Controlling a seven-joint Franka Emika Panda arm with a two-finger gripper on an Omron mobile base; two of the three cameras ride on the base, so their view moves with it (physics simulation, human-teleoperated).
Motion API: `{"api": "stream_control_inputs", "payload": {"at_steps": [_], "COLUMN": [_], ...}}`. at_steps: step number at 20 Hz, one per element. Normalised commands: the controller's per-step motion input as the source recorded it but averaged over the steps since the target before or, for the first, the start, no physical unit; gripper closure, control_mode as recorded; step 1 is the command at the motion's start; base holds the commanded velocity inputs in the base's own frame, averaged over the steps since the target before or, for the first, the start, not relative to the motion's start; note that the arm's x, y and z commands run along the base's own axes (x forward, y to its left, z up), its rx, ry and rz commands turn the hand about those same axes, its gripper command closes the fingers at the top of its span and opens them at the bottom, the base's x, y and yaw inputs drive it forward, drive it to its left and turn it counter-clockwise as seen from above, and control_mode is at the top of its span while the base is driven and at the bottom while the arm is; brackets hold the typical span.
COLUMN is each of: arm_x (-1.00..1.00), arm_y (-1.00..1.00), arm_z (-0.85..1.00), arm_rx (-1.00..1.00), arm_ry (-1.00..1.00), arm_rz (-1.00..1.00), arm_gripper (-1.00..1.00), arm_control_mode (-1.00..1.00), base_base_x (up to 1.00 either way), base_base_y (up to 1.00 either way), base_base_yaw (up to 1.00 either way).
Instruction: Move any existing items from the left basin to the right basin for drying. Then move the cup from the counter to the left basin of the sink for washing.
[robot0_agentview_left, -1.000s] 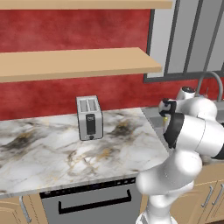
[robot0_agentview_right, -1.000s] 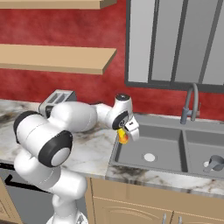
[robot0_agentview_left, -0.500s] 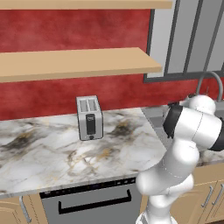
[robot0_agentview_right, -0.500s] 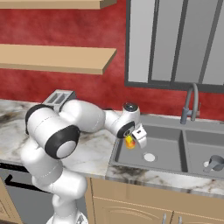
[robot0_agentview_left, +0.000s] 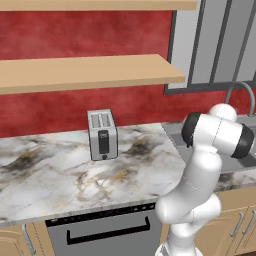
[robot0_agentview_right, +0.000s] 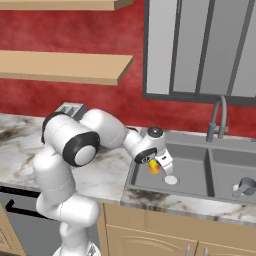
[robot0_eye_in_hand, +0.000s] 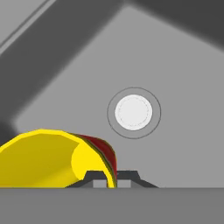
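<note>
My gripper (robot0_agentview_right: 160, 166) is shut on the rim of the cup (robot0_agentview_right: 154, 168), a small yellow tumbler with a red-orange mark. It holds the cup tilted, low inside the left basin (robot0_agentview_right: 192, 161), near the basin's left wall. In the hand view the cup (robot0_eye_in_hand: 41, 159) lies at the lower left, its wall pinched between the gripper's (robot0_eye_in_hand: 112, 178) tips, with the basin floor (robot0_eye_in_hand: 183, 87) and its white drain (robot0_eye_in_hand: 134, 112) beyond. The right basin (robot0_agentview_right: 231, 167) holds a grey mug (robot0_agentview_right: 245, 186). The marble counter (robot0_agentview_left: 65, 175) stretches left of the sink.
A silver two-slot toaster (robot0_agentview_left: 102, 134) stands on the counter near the red wall. An arched grey tap (robot0_agentview_right: 219, 120) rises behind the divider between the basins. A wooden shelf (robot0_agentview_left: 85, 72) hangs above the counter. My arm's elbow (robot0_agentview_right: 75, 142) sits over the counter.
The arm has swung right and down, carrying the cup from above the sink's left edge to low over the left basin floor. The gripper stayed shut.
</note>
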Motion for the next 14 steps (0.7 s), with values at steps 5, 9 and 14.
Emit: {"api": "stream_control_inputs", "payload": {"at_steps": [5,9,14], "arm_x": [0.3,0.29,0.29], "arm_y": [-0.18,-0.15,-0.11], "arm_z": [-0.12,-0.12,-0.13], "arm_rx": [0.04,0.05,0.05], "arm_ry": [0.0,0.01,0.05], "arm_rz": [0.0,0.0,0.0], "arm_gripper": [1.0,1.0,1.0], "arm_control_mode": [-1.0,-1.0,-1.0], "base_base_x": [0.0,0.0,0.0], "base_base_y": [0.0,0.0,0.0], "base_base_yaw": [0.0,0.0,0.0]}}
